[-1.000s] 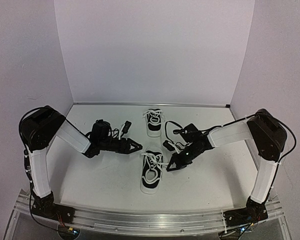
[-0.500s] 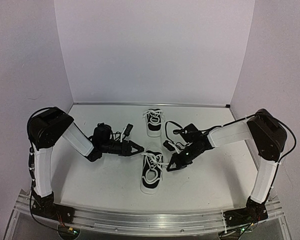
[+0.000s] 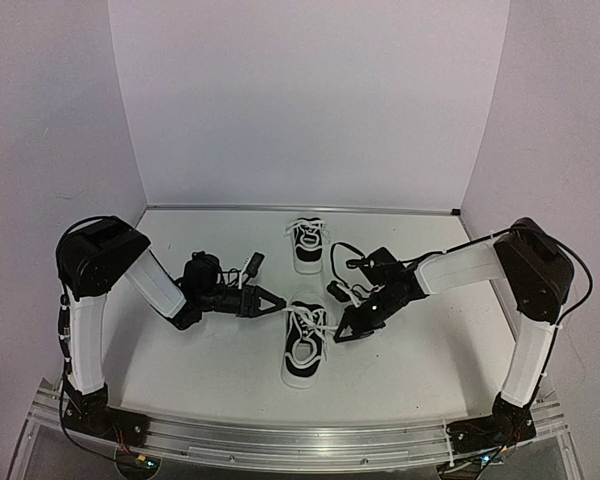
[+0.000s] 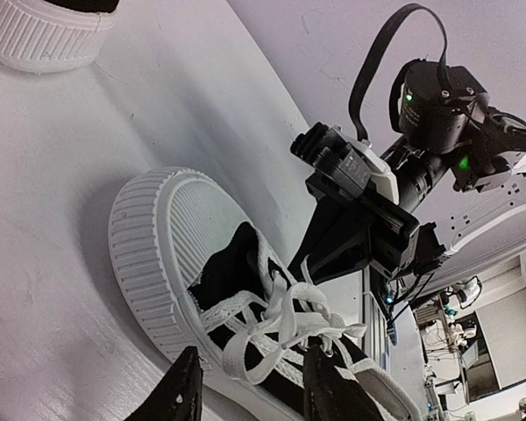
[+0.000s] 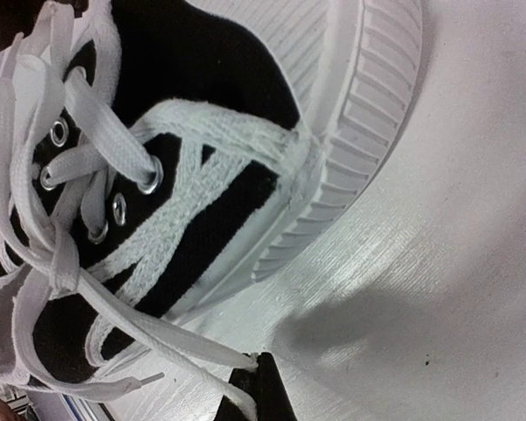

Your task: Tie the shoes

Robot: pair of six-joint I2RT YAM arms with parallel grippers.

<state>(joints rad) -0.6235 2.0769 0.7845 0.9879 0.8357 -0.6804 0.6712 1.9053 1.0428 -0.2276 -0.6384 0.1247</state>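
The near shoe lay about midway along the bench, closer to its near edge, with its ribbed white toe cap apparently turned toward the far edge. The second shoe sat apart from it, close to the middle of the far edge, and neither arm was near it. Both arms leaned in on the near shoe from opposite sides, which suited a knot that needs two strands drawn against each other. The right tool was clenched at the shoe's right flank. In its wrist view a lace strand ran straight into its dark tip, so it seemed to be pinching that strand and holding it taut. The left tool pointed at the shoe's left flank with its jaws partly apart. From its own camera, the two fingers straddled a loose loop of lace without yet nipping it. That placement looked like preparation to close on the loop. The near shoe was black canvas with a grooved white rubber sole, metal eyelets and flat white laces. The laces were crossed over the tongue and lay slack and tangled, with a free tip trailing on the bench and no finished bow visible.
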